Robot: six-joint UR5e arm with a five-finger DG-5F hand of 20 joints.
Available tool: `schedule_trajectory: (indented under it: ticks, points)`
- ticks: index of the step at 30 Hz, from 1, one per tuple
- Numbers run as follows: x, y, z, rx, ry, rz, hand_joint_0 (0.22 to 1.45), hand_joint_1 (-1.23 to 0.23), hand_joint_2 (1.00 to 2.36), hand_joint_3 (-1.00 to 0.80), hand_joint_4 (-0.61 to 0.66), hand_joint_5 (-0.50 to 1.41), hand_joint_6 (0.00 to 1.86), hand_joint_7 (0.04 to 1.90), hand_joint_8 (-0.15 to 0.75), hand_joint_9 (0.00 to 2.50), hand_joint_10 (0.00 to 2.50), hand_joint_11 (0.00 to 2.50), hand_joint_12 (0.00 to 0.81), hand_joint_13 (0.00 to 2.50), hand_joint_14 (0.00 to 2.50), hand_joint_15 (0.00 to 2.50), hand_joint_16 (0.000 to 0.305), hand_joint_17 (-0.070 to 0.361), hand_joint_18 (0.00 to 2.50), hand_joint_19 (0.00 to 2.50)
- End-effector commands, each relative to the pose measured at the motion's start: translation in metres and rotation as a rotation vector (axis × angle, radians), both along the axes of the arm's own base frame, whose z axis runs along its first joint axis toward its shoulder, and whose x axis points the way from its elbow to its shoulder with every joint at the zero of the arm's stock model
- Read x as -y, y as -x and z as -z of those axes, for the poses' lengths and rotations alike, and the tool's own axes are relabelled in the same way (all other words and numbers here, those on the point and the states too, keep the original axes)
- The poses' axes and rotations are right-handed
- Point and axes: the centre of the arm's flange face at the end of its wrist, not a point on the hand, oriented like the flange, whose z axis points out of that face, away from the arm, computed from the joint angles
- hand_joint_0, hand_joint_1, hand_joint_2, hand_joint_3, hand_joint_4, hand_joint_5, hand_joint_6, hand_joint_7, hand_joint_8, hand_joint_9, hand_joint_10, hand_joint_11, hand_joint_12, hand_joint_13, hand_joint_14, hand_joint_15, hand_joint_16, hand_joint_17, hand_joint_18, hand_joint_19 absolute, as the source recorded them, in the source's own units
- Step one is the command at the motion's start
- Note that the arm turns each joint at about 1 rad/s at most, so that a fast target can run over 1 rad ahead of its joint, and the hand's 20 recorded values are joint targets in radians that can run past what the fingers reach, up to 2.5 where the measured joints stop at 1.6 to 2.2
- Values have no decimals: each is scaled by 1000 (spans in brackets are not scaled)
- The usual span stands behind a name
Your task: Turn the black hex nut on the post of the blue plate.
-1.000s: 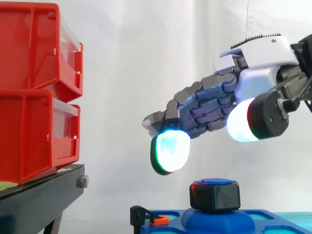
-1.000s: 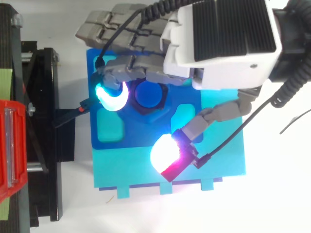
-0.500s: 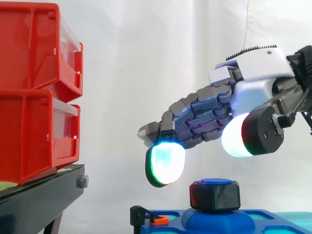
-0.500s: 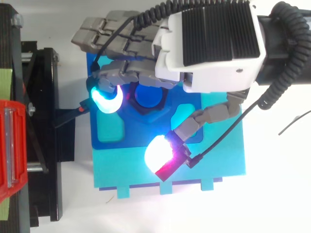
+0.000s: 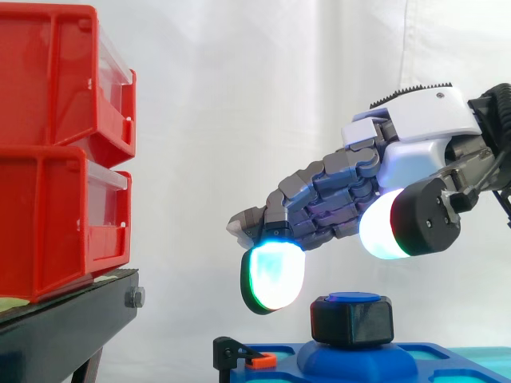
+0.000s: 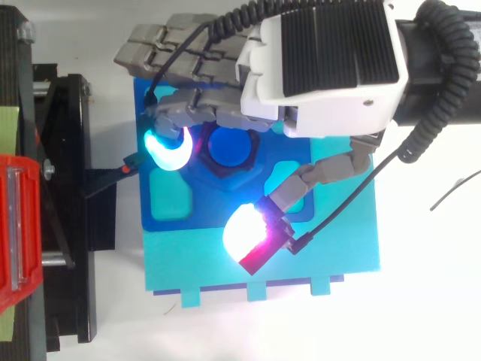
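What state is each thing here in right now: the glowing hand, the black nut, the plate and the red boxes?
hand: open, fingers relaxed, above the nut, not gripping it.
black hex nut: seated on the blue post, not held.
blue plate: lying flat under the hand.
red bins: stacked one on the other on the black stand.

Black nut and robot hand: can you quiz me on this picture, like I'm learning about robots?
1. True or false: the hand is clamped round the black hex nut.
2. What colour are the bins on the stand? A red, B green, C yellow.
3. Fill in: the nut sits on the post of the ___ plate.
Key: 1 false, the hand hovers above it, open; 2 A; 3 blue.
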Motion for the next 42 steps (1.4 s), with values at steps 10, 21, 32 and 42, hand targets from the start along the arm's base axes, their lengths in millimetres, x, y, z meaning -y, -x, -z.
schedule_trajectory:
  ticks: [10,21,32,42]
  points:
    - [4,1,1,-2,-1,-2,406,-596,1000,-500,227,-257,503,945,198,0,0,0,361,8,0,0,50,113,0,0]
    - [7,4,7,-14,-4,2,407,-595,1000,-500,225,-257,503,944,196,0,0,0,360,6,0,0,50,113,0,0]
    - [7,4,17,9,-10,3,408,-593,1000,-500,225,-256,503,945,197,0,0,0,359,6,0,0,50,113,0,0]
    - [8,4,17,5,-12,3,408,-593,1000,-500,226,-256,503,945,196,0,0,0,359,6,0,0,50,113,0,0]
